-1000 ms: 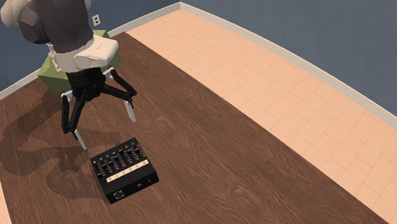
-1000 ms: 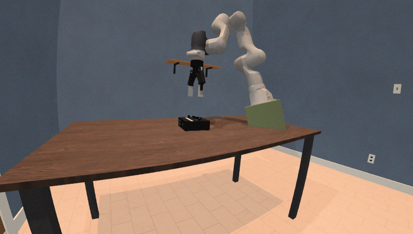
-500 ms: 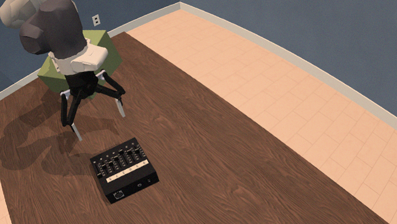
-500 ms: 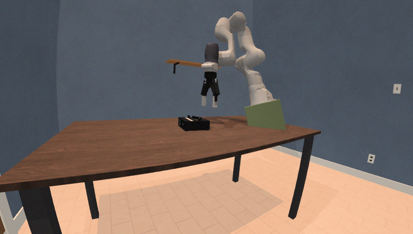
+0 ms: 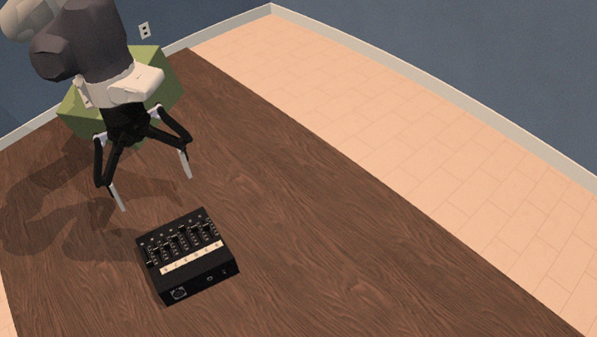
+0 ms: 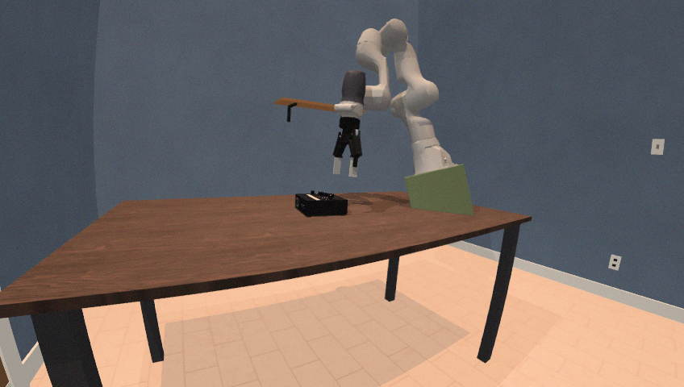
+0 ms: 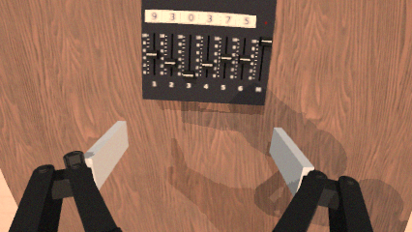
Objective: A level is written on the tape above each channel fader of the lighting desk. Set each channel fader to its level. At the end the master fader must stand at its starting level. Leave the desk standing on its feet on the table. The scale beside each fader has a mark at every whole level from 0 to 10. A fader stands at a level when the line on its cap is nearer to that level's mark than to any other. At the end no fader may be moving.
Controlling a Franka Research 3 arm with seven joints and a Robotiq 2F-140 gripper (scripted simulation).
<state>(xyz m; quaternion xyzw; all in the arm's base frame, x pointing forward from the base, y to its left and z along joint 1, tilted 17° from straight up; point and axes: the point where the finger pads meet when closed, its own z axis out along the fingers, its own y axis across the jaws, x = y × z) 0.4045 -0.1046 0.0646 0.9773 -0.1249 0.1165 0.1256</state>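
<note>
The black lighting desk (image 5: 186,255) stands flat on the wooden table; it also shows in the exterior view (image 6: 321,203) and at the top of the wrist view (image 7: 209,50). Its tape (image 7: 199,18) reads 9, 3, 0, 3, 7, 5. Six channel faders sit at differing heights: fader 1 (image 7: 151,54) is near mid scale, fader 3 (image 7: 189,74) is at the bottom. The master fader (image 7: 265,42) is near the top. My gripper (image 5: 151,181) is open and empty, hanging well above the table on the arm-base side of the desk; it also shows in the exterior view (image 6: 345,168) and the wrist view (image 7: 198,150).
The green base block (image 5: 120,97) of the arm stands at the far end of the table. A small wooden shelf (image 6: 299,103) hangs on the wall behind the arm. The table edge runs well away from the desk's left side (image 5: 2,277).
</note>
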